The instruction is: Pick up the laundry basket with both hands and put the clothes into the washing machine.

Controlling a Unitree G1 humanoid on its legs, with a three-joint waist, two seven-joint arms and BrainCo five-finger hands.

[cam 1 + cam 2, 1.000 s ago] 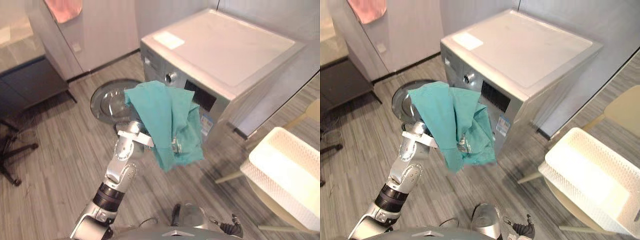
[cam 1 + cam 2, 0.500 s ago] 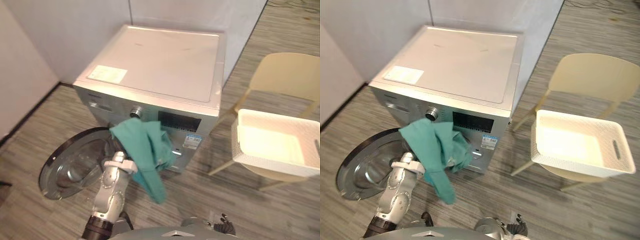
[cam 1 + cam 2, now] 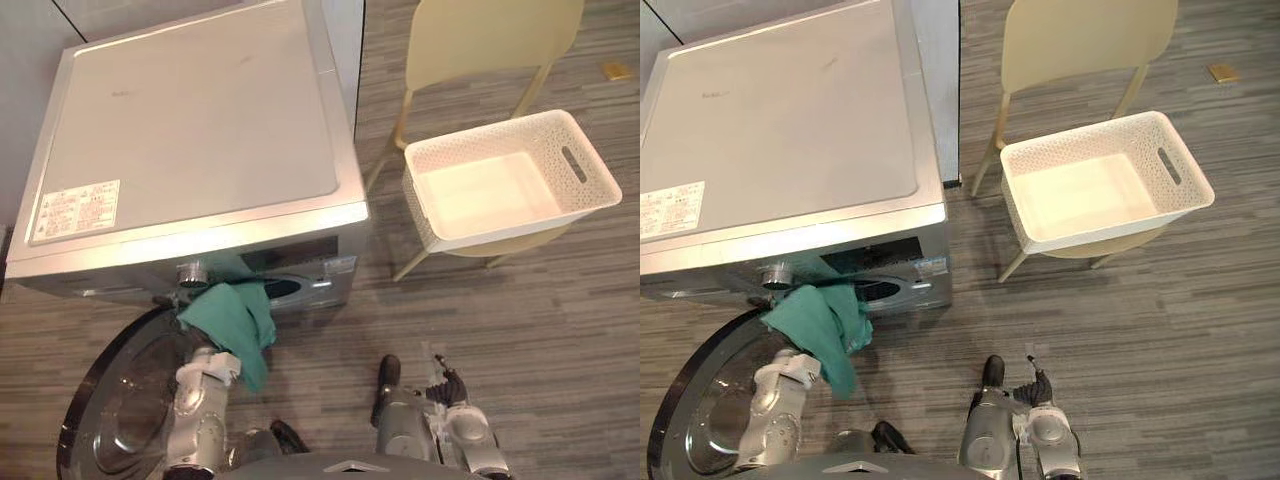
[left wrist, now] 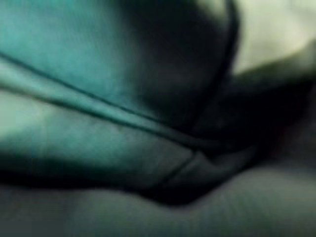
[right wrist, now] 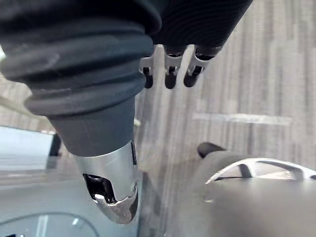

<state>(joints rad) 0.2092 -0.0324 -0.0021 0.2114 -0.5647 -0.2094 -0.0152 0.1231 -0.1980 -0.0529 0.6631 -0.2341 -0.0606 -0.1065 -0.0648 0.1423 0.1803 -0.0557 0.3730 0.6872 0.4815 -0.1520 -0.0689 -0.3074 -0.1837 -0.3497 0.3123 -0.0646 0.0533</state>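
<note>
Hanging over left robot hand (image 3: pixel 210 362), teal cloth (image 3: pixel 232 315), grasp unseen, right robot hand (image 5: pixel 169 74) relaxed

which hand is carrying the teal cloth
The left hand: the teal cloth is draped over it, in front of the washing machine. The right hand hangs over the floor with straight fingers, holding nothing.

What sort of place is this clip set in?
Most likely a home laundry corner, or a mock-up of one: a front-loading washing machine with its round door open, a white laundry basket on a chair beside it, and a green cloth at its front.
</note>
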